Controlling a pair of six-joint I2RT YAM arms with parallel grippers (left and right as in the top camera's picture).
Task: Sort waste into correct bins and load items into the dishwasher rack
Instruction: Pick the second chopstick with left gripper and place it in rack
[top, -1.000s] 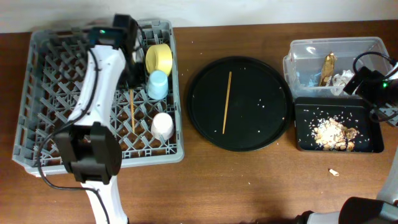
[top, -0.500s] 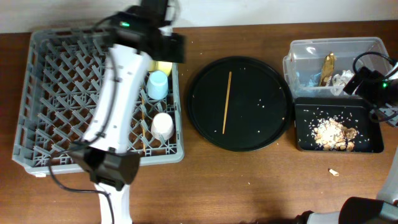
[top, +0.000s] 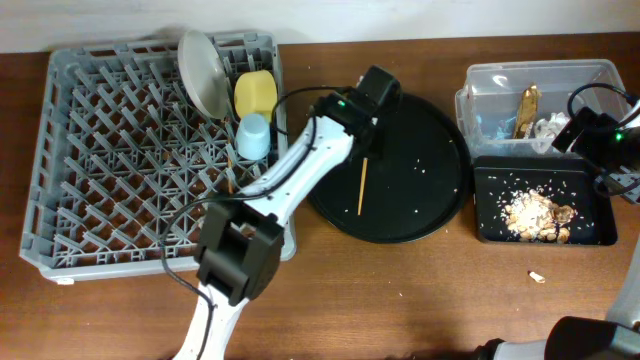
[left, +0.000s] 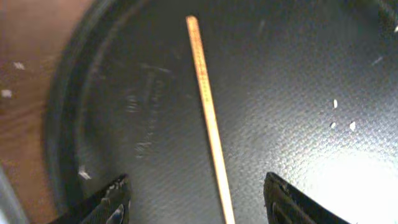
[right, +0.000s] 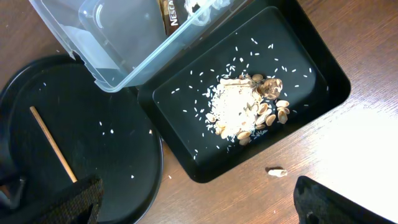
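Observation:
My left gripper (top: 372, 100) (left: 196, 186) hangs open over the big round black tray (top: 430, 190), its fingers either side of a thin wooden chopstick (top: 362, 185) (left: 208, 118) lying flat there. In the dishwasher rack (top: 110, 160) stand the grey plate (top: 203, 70), yellow bowl (top: 255, 93) and blue cup (top: 254, 135), with another chopstick (top: 228, 172) beside them. My left arm hides the white cup. My right gripper (top: 590, 130) (right: 199, 199) is open and empty beside the clear tub (top: 500, 80) (right: 118, 50), which holds the wrapper (top: 527, 108) and tissue (top: 548, 128). Food scraps (top: 535, 213) (right: 245, 109) fill the shallow black tray (top: 490, 230) (right: 180, 118).
One loose scrap (top: 537, 275) (right: 275, 170) lies on the wooden table in front of the shallow black tray. White crumbs dot the round tray (left: 124, 112). My left arm stretches from the near edge across the rack's right corner.
My left gripper has let go of a chopstick, which now stands in the rack. It has opened and swung right, from the rack to over the round tray's chopstick. The right arm has not moved.

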